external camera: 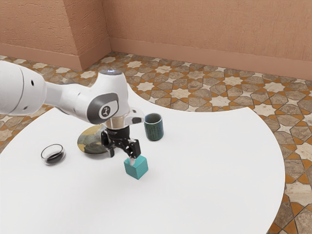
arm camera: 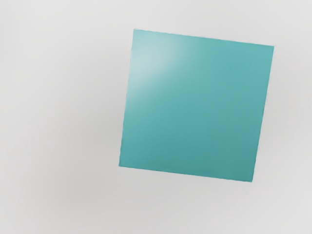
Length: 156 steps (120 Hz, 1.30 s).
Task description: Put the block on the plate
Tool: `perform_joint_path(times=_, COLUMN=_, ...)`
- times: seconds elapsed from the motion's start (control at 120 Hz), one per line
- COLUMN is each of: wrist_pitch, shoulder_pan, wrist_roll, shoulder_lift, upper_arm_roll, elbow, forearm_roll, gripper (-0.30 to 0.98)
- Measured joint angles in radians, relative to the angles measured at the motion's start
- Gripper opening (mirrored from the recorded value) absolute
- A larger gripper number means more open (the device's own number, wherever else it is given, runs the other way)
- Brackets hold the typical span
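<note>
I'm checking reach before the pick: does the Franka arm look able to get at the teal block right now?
Probably yes. The pincer is open close to the teal block, with nothing visible between them, though it may need a small shift.

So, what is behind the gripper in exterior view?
The plate, partly: its side toward the exterior view's right is covered by the gripper, so I cannot tell what lies there.
</note>
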Motion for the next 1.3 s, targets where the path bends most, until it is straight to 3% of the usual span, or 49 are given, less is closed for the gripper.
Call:
perform_joint_path(times=0.3, wrist_pitch=0.055, shoulder_pan=-0.001, wrist_roll=0.026, shoulder_lift=0.076, upper_arm_roll=-0.026, elbow=0.044, forearm_roll=-0.035, gripper=0.69)
perform_joint_path(times=0.667, wrist_pitch=0.136, shoulder_pan=0.004, wrist_roll=0.052, shoulder_lift=0.182, upper_arm_roll=-0.006, elbow=0.093, forearm_roll=-0.025, gripper=0.69)
perform_joint_path(times=0.967, wrist_pitch=0.157, shoulder_pan=0.002, wrist_roll=0.067, shoulder_lift=0.197, upper_arm_roll=-0.004, elbow=0.093, forearm_roll=-0.034, gripper=0.69)
perform_joint_path(times=1.3, wrist_pitch=0.161, shoulder_pan=-0.001, wrist_roll=0.073, shoulder_lift=0.195, upper_arm_roll=-0.003, elbow=0.091, forearm_roll=-0.028, gripper=0.38)
